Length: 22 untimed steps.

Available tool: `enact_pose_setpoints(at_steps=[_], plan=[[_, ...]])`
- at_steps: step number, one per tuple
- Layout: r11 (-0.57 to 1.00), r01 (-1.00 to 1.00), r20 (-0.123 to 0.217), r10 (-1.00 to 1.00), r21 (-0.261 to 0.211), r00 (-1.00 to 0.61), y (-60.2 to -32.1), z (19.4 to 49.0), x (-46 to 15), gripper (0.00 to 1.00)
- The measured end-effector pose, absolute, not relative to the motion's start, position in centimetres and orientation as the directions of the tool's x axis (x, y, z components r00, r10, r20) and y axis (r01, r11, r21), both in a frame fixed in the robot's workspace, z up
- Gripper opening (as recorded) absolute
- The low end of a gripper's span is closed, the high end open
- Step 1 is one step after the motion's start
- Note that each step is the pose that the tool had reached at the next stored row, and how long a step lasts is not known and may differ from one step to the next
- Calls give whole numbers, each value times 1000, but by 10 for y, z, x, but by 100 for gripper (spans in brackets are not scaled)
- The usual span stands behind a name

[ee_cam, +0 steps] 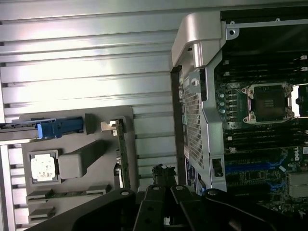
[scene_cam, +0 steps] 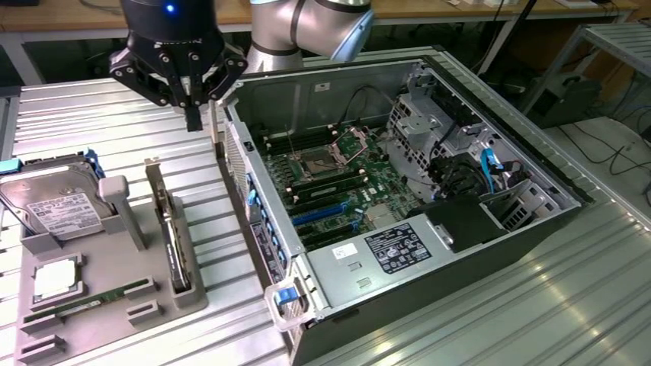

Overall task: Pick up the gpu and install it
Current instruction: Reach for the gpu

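Note:
The gpu (scene_cam: 170,232) is a thin dark card standing on its edge in a slot of the grey holder tray (scene_cam: 112,316), with its silver end bracket (scene_cam: 154,165) at the far end. In the wrist view the gpu (ee_cam: 121,156) appears edge-on in the same tray. My gripper (scene_cam: 191,116) hangs above the slatted table between the tray and the open computer case (scene_cam: 407,191), beyond the card's bracket end. Its fingers (ee_cam: 162,174) are shut together with nothing between them. It is well clear of the card.
The tray also holds a silver hard drive (scene_cam: 53,204) in a blue-edged caddy, a processor (scene_cam: 56,279) and a green memory stick (scene_cam: 94,298). The case lies on its side with the motherboard (scene_cam: 336,183) exposed and blue card slots (scene_cam: 317,216). Cables (scene_cam: 478,171) fill its near right end.

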<state>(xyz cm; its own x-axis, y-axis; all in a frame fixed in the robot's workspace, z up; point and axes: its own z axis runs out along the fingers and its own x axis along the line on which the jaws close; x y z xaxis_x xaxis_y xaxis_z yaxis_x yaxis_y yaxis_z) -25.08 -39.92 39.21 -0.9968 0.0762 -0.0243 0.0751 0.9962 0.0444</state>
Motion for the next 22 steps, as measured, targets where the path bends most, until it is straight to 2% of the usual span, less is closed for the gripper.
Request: enact_pose_setpoints(at_steps=[22], plan=[[996, 75, -24, 76, 45, -997, -400, 392, -275, 11]])
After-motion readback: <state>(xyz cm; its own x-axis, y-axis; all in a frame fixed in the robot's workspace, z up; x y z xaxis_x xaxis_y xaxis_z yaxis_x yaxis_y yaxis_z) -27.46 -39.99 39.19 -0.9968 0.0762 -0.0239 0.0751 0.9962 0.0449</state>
